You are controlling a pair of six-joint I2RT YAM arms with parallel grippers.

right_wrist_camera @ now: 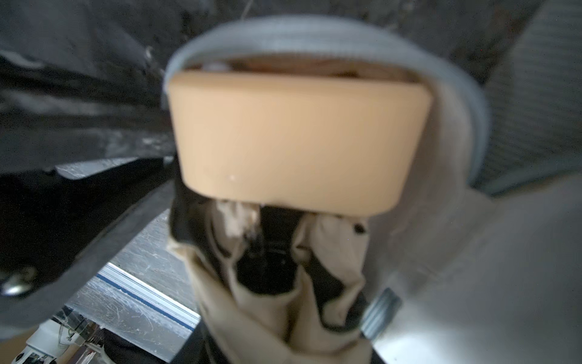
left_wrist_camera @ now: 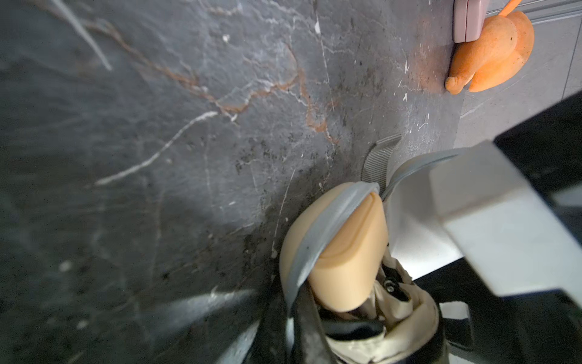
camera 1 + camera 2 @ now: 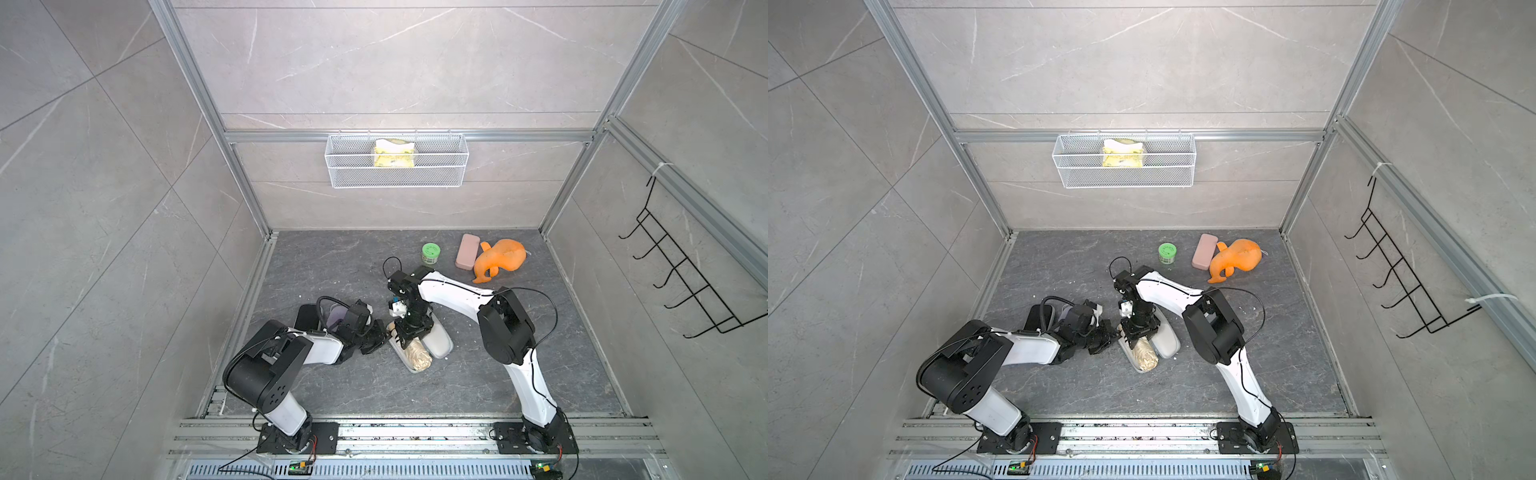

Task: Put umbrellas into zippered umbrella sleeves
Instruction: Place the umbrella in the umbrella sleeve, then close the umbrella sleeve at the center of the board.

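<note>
Dark slate tabletop, both arms converged mid-table. The big thing in play is the cream sleeve, lying open like a clamshell in both top views, lid half flat beside the base half. The beige umbrella lies lengthwise in the base half, its peach plastic handle tucked against the sleeve's rounded far end. The right gripper points down over the umbrella's mid-body, jaws astride it. Cannot tell whether it is clamping or just loose around the fabric. The left gripper sits at the sleeve's near-left edge, closed, and in the left wrist view it looks pinched on the grey zip rim, steadying the case. The black sleeve and lilac sleeve are mostly hidden under the left arm, contents not readable. Step, by my read: seating the umbrella in the cream sleeve, insertion about done, lid not yet folded, zip not yet run. Next needs the right jaws fully open and lifted straight clear without dragging fabric, then the lid swung over while the left pinch holds the base. Risk: loose canopy folds catching in the zip.
</note>
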